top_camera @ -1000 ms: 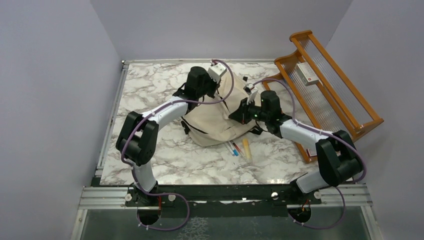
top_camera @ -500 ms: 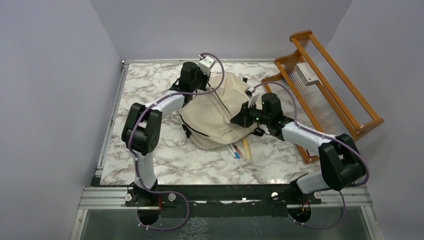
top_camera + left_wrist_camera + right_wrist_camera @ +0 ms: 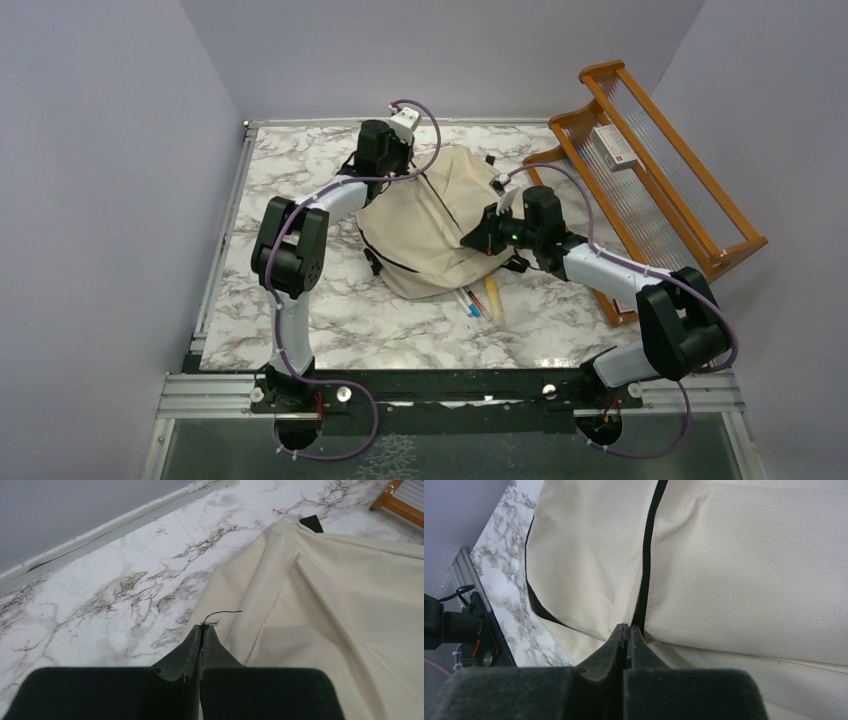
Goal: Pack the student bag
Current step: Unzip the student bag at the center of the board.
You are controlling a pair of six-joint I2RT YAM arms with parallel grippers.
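On the marble table (image 3: 300, 310), 2 closed grippers (image 3: 201, 627) (image 3: 628, 627) touch 1 student bag (image 3: 430, 220).

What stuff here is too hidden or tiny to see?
- Inside the beige fabric backpack: every view, its own cloth covers it.
- Beside it, thin coloured pens: top view, partly hidden by the cloth.
- Print on the small white box on the wooden rack: top view, too tiny.
- Whether the shut right claw pinches the black zipper: right wrist view, fingertips hide it.

White-and-black arms (image 3: 335, 200), purple cables (image 3: 438, 135)
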